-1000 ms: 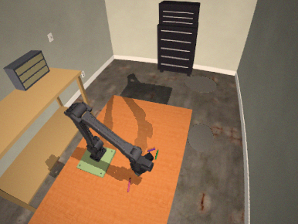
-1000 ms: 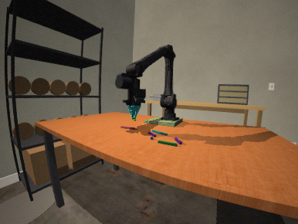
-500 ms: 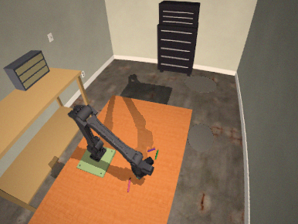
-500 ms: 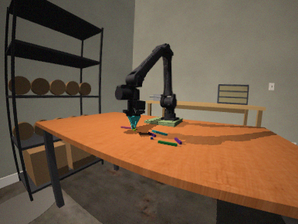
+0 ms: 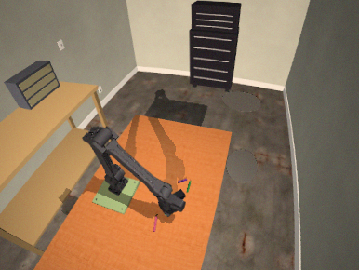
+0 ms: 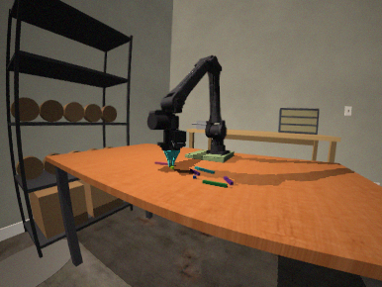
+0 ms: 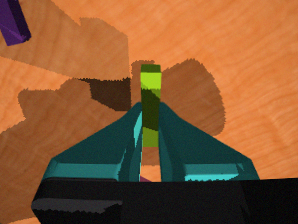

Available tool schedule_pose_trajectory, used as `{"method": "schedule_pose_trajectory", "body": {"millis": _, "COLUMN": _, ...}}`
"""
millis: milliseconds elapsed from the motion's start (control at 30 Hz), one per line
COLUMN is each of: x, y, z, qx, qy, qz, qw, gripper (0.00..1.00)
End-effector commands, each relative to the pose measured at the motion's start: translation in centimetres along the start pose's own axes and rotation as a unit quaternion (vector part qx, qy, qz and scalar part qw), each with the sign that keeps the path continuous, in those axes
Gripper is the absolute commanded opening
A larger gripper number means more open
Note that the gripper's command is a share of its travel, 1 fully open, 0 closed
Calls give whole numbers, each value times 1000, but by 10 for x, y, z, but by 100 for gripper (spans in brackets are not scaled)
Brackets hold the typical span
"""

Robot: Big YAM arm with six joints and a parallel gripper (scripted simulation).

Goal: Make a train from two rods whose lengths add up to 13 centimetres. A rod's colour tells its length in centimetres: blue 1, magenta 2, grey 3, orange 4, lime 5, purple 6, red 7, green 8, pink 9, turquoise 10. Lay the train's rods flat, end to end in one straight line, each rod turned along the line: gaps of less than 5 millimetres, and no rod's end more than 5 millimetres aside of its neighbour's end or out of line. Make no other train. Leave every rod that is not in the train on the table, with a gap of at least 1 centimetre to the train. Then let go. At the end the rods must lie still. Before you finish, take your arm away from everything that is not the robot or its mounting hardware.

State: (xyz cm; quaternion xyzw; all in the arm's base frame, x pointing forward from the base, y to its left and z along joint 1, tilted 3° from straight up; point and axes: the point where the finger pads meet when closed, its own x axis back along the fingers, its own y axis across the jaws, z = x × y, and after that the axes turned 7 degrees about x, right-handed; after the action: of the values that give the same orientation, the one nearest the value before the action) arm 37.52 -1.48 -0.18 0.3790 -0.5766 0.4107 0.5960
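My gripper [image 7: 150,111] [image 6: 171,162] [image 5: 167,213] is shut on a lime rod [image 7: 150,79], which sticks out past the teal fingertips. It is held low over the orange table [image 6: 277,213], near the other rods. A green rod [image 6: 215,183] [image 5: 188,186] lies flat to the right in the exterior view. A purple rod [image 6: 228,180] [image 5: 182,181] [image 7: 9,10] lies close to it. A turquoise rod [image 6: 204,170] lies between the gripper and the green rod. A pink rod [image 5: 155,223] [image 6: 160,162] lies apart on the gripper's other side.
The arm's base stands on a green plate [image 5: 104,201] [image 6: 220,157]. A small blue rod [image 6: 194,176] lies near the turquoise one. A wooden bench [image 5: 42,140] stands beside the table, and a shelf rack [image 6: 64,74] stands beyond its far end.
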Motion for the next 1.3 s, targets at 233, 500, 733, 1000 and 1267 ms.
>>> {"method": "schedule_pose_trajectory", "body": {"millis": 233, "x": 5, "y": -9, "z": -1, "qx": 0, "qy": -4, "qz": 10, "qw": 1000, "gripper": 4}}
{"method": "schedule_pose_trajectory", "body": {"millis": 500, "x": 5, "y": -9, "z": -1, "qx": 0, "qy": -4, "qz": 10, "qw": 1000, "gripper": 4}}
{"method": "schedule_pose_trajectory", "body": {"millis": 733, "x": 5, "y": -9, "z": -1, "qx": 0, "qy": -4, "qz": 10, "qw": 1000, "gripper": 4}}
{"method": "schedule_pose_trajectory", "body": {"millis": 1000, "x": 5, "y": -8, "z": -1, "qx": 1, "qy": -4, "qz": 10, "qw": 1000, "gripper": 4}}
{"method": "schedule_pose_trajectory", "body": {"millis": 1267, "x": 4, "y": -4, "z": -2, "qx": 5, "qy": -4, "qz": 9, "qw": 1000, "gripper": 4}}
